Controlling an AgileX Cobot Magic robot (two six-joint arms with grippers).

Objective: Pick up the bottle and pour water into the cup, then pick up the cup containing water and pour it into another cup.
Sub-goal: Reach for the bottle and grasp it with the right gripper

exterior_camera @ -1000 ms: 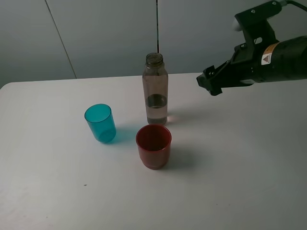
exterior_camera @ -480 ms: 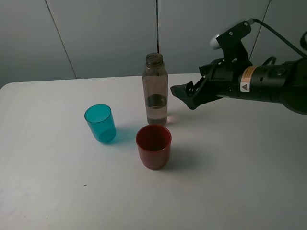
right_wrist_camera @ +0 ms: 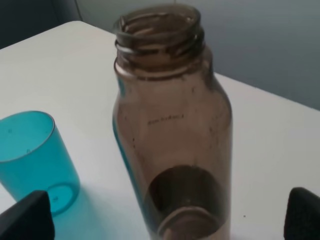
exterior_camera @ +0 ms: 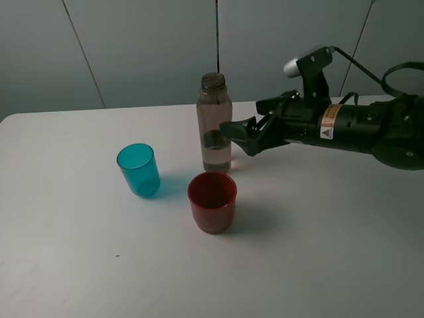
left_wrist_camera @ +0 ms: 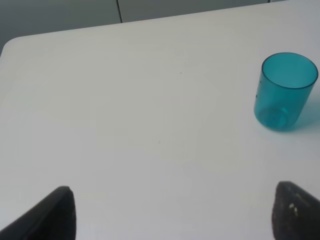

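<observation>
The bottle [exterior_camera: 214, 122] stands upright and capless at the table's middle back, with a little water in its base. Just right of it, my right gripper [exterior_camera: 240, 136] is open with its fingertips close to the bottle's side. In the right wrist view the bottle [right_wrist_camera: 172, 135] fills the space ahead of the spread fingertips [right_wrist_camera: 25, 217], apart from them. The teal cup [exterior_camera: 139, 170] stands to the bottle's left front, and the red cup [exterior_camera: 212, 202] in front of the bottle. My left gripper [left_wrist_camera: 175, 200] is open and empty above bare table, with the teal cup [left_wrist_camera: 285, 91] ahead of it.
The white table [exterior_camera: 331, 252] carries only the bottle and the two cups. A grey panelled wall [exterior_camera: 132, 46] rises behind its far edge. The right arm [exterior_camera: 358, 126] stretches in from the right, above the table.
My right arm has swung left and lower, from the upper right down to just beside the bottle. Its jaws stayed open. The bottle and both cups have not moved.
</observation>
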